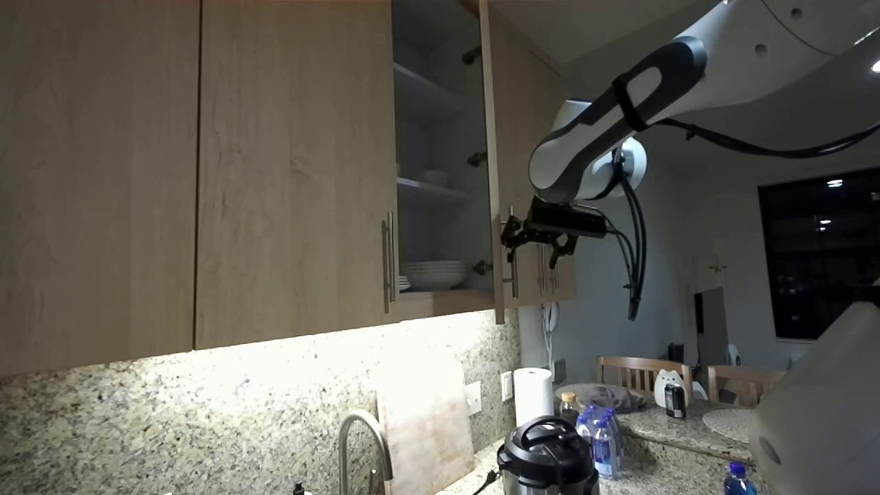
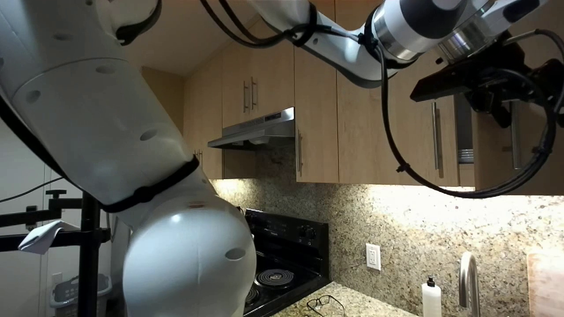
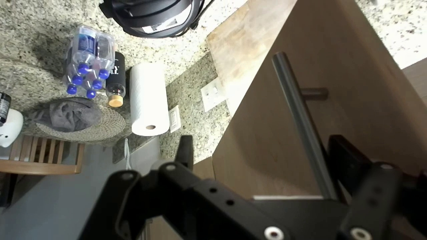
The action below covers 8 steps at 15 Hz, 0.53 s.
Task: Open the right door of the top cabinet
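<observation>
The top cabinet (image 1: 295,158) of light tan wood also shows in an exterior view (image 2: 374,123). Its right door (image 1: 515,151) stands swung outward, showing white shelves and stacked white dishes (image 1: 434,275). The door also shows in an exterior view (image 2: 491,154) and fills the right of the wrist view (image 3: 267,160). Its slim metal handle (image 3: 298,116) runs between my gripper's (image 3: 262,138) spread fingers, close to the right finger; I cannot tell if they touch. In both exterior views my gripper (image 1: 531,260) (image 2: 531,121) is open at the door's outer face.
Below stand a pressure cooker (image 1: 546,454), a paper towel roll (image 1: 533,397), water bottles (image 1: 605,447), a faucet (image 1: 361,440) and a cutting board (image 1: 423,426). The closed neighbouring door's handle (image 1: 390,254) is left of the opening. Cables (image 2: 387,123) hang from the arm.
</observation>
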Available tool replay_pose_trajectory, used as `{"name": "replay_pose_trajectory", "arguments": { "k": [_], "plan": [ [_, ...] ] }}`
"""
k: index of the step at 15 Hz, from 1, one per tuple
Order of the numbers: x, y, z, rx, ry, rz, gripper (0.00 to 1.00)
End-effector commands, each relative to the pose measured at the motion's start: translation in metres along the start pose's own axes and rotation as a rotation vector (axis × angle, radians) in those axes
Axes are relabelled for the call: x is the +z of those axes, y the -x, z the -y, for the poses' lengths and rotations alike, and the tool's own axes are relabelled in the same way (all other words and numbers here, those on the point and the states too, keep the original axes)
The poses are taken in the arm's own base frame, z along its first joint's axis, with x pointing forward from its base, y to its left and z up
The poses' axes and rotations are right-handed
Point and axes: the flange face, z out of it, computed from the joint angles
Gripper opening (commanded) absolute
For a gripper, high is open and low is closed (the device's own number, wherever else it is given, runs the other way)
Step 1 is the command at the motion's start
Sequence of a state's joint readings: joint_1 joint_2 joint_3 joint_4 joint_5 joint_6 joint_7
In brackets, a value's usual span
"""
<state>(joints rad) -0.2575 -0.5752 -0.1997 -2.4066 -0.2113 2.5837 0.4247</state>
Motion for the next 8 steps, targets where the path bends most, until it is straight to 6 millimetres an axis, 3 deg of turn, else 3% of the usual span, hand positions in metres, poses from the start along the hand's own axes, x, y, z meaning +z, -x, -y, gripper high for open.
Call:
{"name": "replay_pose_trajectory", "arguments": {
  "k": [1, 4, 5, 8],
  "plan": [
    [0.005, -0.009, -0.080, 0.017, 0.058, 0.052, 1.00],
    [0.000, -0.015, -0.105, 0.000, 0.016, 0.081, 1.00],
    [-0.008, -0.008, -0.057, -0.018, -0.056, 0.048, 1.00],
    [-0.013, -0.010, -0.083, 0.004, -0.045, 0.072, 1.00]
  ]
}}
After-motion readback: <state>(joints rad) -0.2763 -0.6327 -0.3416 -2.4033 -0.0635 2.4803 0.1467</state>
